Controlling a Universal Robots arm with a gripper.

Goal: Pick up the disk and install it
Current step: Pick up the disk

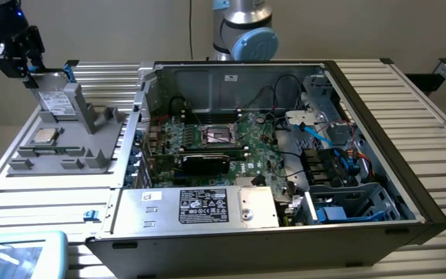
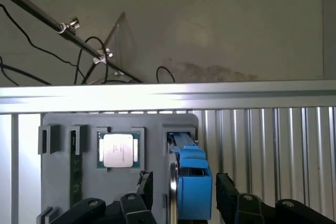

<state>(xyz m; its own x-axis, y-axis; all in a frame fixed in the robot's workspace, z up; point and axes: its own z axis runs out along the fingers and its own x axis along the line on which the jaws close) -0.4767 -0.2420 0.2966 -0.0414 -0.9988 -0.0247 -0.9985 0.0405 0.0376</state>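
Gaps flank the upright disk (image 2: 195, 192) inside the wide-open end effector (image 2: 185, 178); grey holder (image 2: 58, 182) encloses its base.

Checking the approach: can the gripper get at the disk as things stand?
Probably yes. The open gripper straddles the disk, which stands on edge in the grey holder. Its jaws are on either side, and nothing lies between them and the disk.

A robotics lab or test cell is indicated. The worktop (image 1: 45, 192) is built of ribbed aluminium profiles. A robot arm (image 1: 243, 32) is seen at its far side. An opened desktop computer case (image 1: 207, 78) is laid flat with its motherboard exposed. At the exterior view's left, a processor chip (image 1: 45, 135) and the disk (image 1: 53, 99) are slotted into a grey parts fixture (image 1: 79, 157). A bare wall (image 1: 130, 29) is seen behind.
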